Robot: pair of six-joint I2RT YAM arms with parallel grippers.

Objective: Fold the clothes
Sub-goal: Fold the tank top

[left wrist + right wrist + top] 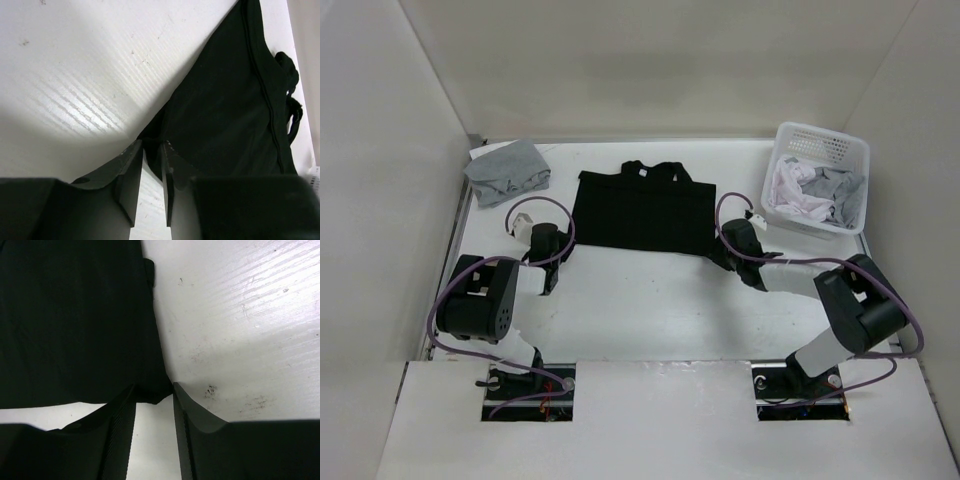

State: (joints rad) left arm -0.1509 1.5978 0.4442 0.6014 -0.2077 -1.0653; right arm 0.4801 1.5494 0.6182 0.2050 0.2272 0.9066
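Note:
A black garment (642, 212) lies spread flat in the middle of the table, straps toward the back. My left gripper (566, 246) is at its near left corner. In the left wrist view the jaws (152, 145) stand a little apart, with the black garment's (225, 100) corner at the tips and white table showing between them. My right gripper (719, 252) is at the near right corner. In the right wrist view it (154, 387) is open, and the corner of the black cloth (75, 315) reaches in between its fingertips. A light grey garment (505, 172) lies folded at the back left.
A white lattice basket (820, 132) stands at the back right, holding white, pale pink and grey clothes (800, 190). White walls close in the table on the left, back and right. Bare white table (640, 310) lies between the garment and the arm bases.

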